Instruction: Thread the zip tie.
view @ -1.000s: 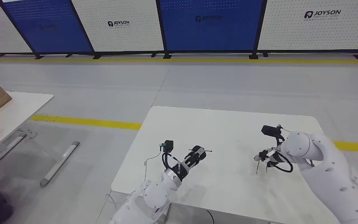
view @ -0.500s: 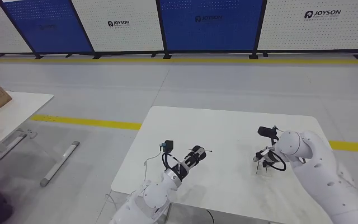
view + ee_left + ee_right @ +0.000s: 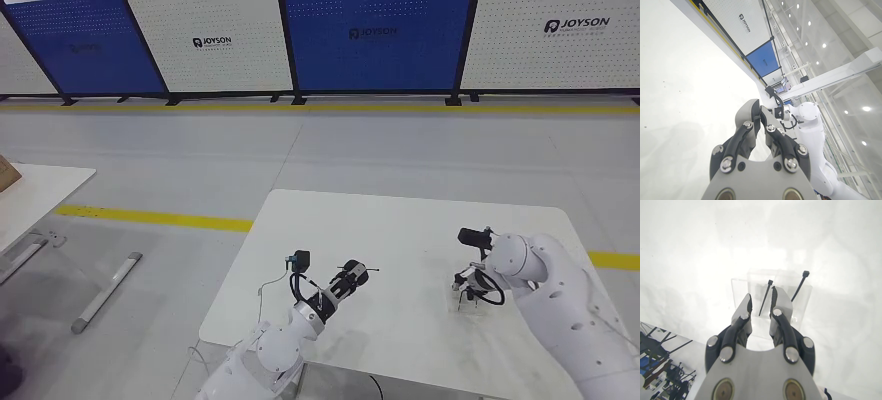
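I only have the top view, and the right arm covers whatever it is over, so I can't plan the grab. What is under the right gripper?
Observer: A clear box on the table. Two black ties stand tilted in it: a near zip tie and a far zip tie.
Operator: Are the right fingers open?
Observer: Yes. The right gripper is open, and the near zip tie lines up with the gap between its fingers, not pinched.
Operator: And the left one?
Observer: The left gripper is shut, its fingertips pressed together.
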Robot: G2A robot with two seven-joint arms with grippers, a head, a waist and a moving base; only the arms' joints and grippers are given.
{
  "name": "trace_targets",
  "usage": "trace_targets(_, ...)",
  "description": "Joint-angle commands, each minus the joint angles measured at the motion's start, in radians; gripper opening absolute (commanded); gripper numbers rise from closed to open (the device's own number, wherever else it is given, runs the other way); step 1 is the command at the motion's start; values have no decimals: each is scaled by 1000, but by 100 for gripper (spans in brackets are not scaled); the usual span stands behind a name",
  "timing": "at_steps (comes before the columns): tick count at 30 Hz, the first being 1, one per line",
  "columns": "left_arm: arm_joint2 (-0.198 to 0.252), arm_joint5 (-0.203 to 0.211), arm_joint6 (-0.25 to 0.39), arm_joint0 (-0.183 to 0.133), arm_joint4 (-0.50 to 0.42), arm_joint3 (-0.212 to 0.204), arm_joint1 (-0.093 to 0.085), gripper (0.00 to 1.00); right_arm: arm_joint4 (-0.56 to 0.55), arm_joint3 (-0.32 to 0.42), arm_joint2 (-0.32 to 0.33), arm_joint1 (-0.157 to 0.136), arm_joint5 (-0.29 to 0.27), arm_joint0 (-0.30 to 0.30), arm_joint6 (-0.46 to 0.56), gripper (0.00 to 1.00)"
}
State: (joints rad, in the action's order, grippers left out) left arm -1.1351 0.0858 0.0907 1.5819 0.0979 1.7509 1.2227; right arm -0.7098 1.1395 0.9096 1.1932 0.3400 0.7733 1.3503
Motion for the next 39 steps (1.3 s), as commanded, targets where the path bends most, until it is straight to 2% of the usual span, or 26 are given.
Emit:
trace_targets(1,0,0,0,0,0,0,0,0,-10,-6,6,6,0,1,4,24)
trace_targets(5,0,0,0,0,0,0,0,0,-35,-19,17,18,0,1,20,23)
trace_targets(9,0,0,0,0,0,0,0,0,-54,-25,27,29,0,2,33,17)
trace_targets(11,0,0,0,0,0,0,0,0,-64,-31,33,34,0,2,40,12)
trace_targets(13,0,0,0,0,0,0,0,0,-72,-36,36,39,0,2,40,0)
trace_targets(18,0,0,0,0,0,0,0,0,-84,-39,45,48,0,6,40,0)
trace_targets(22,0,0,0,0,0,0,0,0,-98,-6,63,48,0,27,40,0)
trace_targets(27,0,0,0,0,0,0,0,0,-121,85,115,34,0,89,40,0)
trace_targets(30,0,0,0,0,0,0,0,0,-144,165,158,22,0,140,40,0)
trace_targets(34,0,0,0,0,0,0,0,0,-165,297,240,8,0,228,30,0)
trace_targets(39,0,0,0,0,0,0,0,0,-130,506,371,-2,0,384,-106,0)
